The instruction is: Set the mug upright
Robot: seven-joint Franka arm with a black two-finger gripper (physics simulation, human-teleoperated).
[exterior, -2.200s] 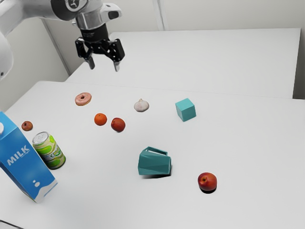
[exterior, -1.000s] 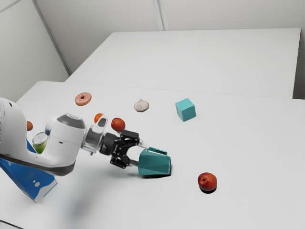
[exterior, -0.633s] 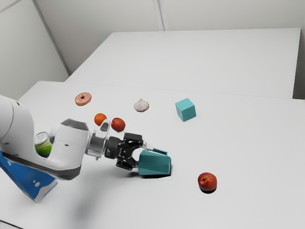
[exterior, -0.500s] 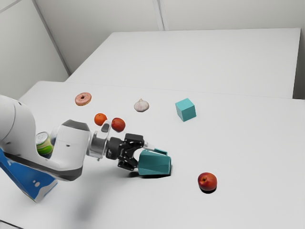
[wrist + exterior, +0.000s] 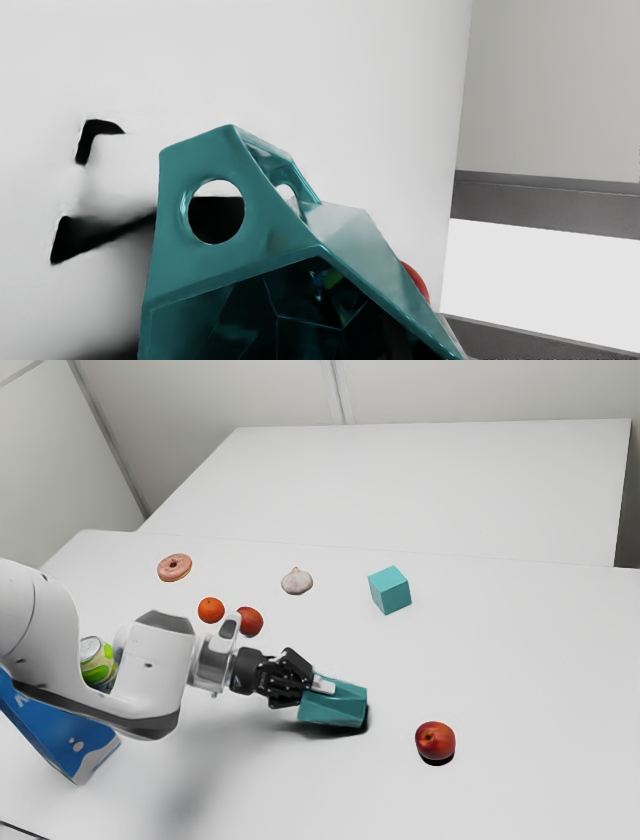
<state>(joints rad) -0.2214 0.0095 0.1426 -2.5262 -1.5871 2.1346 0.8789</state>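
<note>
Mug [image 5: 340, 706] on its side, mouth toward my gripper [image 5: 316, 691]: in the exterior view it lies between the arm [image 5: 160, 670] and a red fruit [image 5: 435, 741], well apart from the fruit. The jaws stand drawn in close at the mouth end, and I judge them to be pinching the wall there. Whether the far end bears on the table [image 5: 520, 650] or hangs just above it, I can't tell. I expect a stiff, fairly light body that will swing if I lift by one edge, so I would raise it gently and turn the mouth up. The tabletop is plain white and looks flat, good for setting a base down; pale walls [image 5: 480, 390] with a seam stand behind.

By the wrist view, the mouth opens toward the camera, dark and faceted inside, with a round hole through the teal piece beside it. The glossy finish suggests a hard, slick surface, perhaps brittle, so a firm, square hold on the wall seems wiser than a hard squeeze. A dark shadow spreads over the white surface beside it, and beyond the table's edge I see grey bands [image 5: 545, 200] of the room.
</note>
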